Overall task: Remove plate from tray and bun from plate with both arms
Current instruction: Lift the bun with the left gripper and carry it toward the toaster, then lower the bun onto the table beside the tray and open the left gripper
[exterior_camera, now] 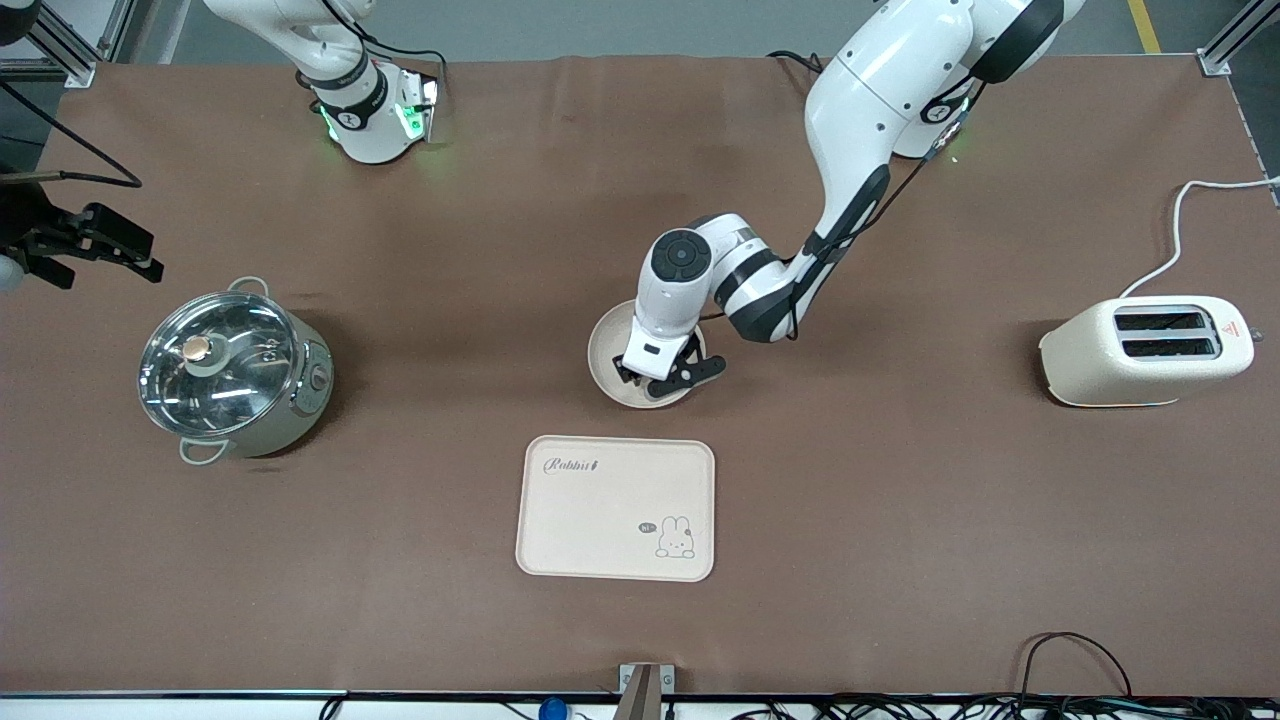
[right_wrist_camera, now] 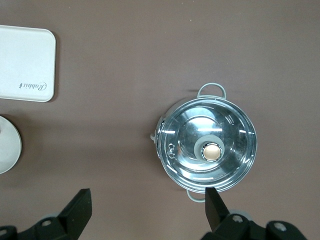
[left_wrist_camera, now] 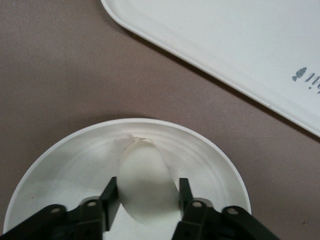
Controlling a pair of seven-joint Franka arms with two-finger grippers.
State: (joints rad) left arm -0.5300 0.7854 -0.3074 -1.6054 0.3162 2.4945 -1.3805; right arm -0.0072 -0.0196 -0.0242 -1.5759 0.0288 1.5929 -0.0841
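Left gripper down in plate, pinching bun for lift-out (plate already off tray). Right gripper waits spread above pot, table's right-arm end.

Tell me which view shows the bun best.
The left wrist view: the bun sits on the plate between the left gripper fingers. In the front view that gripper hides it. The right wrist view shows no bun, only the plate's edge.

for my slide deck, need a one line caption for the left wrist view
Left gripper closing around the bun on the plate, tray alongside.
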